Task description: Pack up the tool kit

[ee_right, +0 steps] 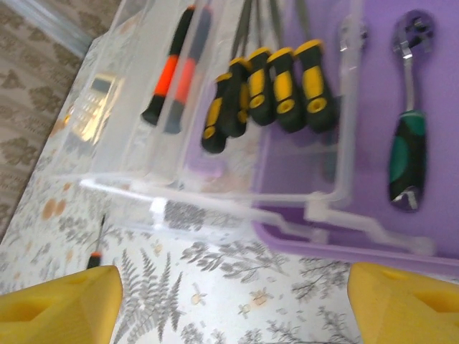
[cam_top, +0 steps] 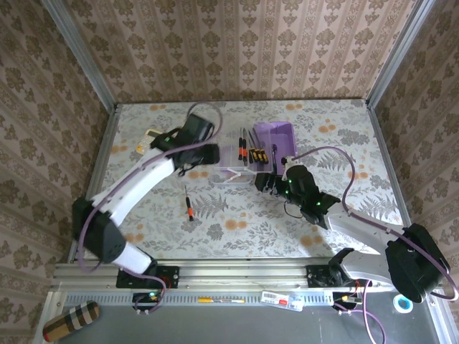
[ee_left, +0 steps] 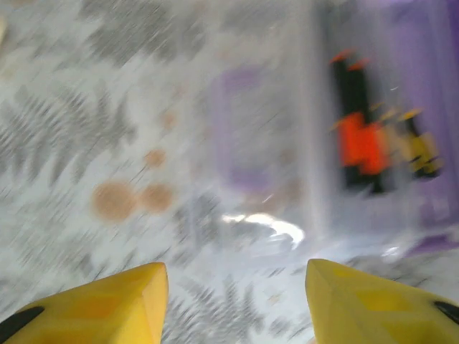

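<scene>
Toward the far middle of the floral-patterned table [cam_top: 337,215] I see the small rectangular purple plastic case [cam_top: 276,134] lying open, its clear plastic lid [cam_top: 231,166] folded out flat to the left. On the right wrist camera, a row of yellow-and-black-handled screwdrivers [ee_right: 276,82] lies in the case beside a green-and-black-handled metal ratchet wrench [ee_right: 407,154], and two orange-and-black-handled screwdrivers rest further left in the clear plastic lid. One more small orange-and-black screwdriver [cam_top: 188,203] lies loose on the table, well apart from the case, on its near left. The right gripper [ee_right: 229,304] hovers just in front of the case's near edge, its yellow fingers spread wide with nothing between them. The left gripper [ee_left: 237,301] hangs over the lid; that picture is blurred, but I can see its yellow fingertips [ee_left: 129,297] apart and empty. A yellowish calculator [ee_right: 92,111] sits well to the left of the lid.
</scene>
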Robot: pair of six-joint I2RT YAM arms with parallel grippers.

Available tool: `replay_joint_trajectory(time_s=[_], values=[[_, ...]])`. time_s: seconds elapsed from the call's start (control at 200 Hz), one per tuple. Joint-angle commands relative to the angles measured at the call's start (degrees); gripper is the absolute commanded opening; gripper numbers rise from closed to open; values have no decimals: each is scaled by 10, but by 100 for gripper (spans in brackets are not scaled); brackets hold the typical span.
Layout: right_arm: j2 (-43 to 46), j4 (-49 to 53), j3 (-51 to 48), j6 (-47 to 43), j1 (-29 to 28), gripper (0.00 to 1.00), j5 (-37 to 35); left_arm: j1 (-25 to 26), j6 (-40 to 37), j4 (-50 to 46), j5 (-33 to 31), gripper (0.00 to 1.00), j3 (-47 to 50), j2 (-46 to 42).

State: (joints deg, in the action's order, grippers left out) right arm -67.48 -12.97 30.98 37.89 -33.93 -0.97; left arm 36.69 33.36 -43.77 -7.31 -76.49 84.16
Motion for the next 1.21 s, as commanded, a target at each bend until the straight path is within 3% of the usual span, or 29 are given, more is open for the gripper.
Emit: replay_joint_trajectory(time_s=[0.0, 0.12, 0.235, 0.66, 0.895, 0.985, 1.2], values=[[-4, -32, 10, -22, -17, 83, 18, -31, 55, 18, -28, 56, 139, -66], [-5, -27, 10, -23, -19, 84, 6, -54, 77, 27, -6, 55, 248, -114], [-8, -26, 11, -24, -19, 84, 2, -55, 84, 44, 16, 54, 294, -109], [-8, -16, 15, -26, -19, 84, -9, -57, 66, 109, 52, 51, 309, -10], [-6, -12, 14, -25, -19, 84, -14, -73, 69, 135, 54, 44, 327, 24], [-5, -12, 14, -25, -19, 84, -20, -74, 66, 144, 56, 41, 332, 31], [-3, -9, 13, -25, -19, 83, -23, -75, 58, 143, 55, 20, 332, 29]])
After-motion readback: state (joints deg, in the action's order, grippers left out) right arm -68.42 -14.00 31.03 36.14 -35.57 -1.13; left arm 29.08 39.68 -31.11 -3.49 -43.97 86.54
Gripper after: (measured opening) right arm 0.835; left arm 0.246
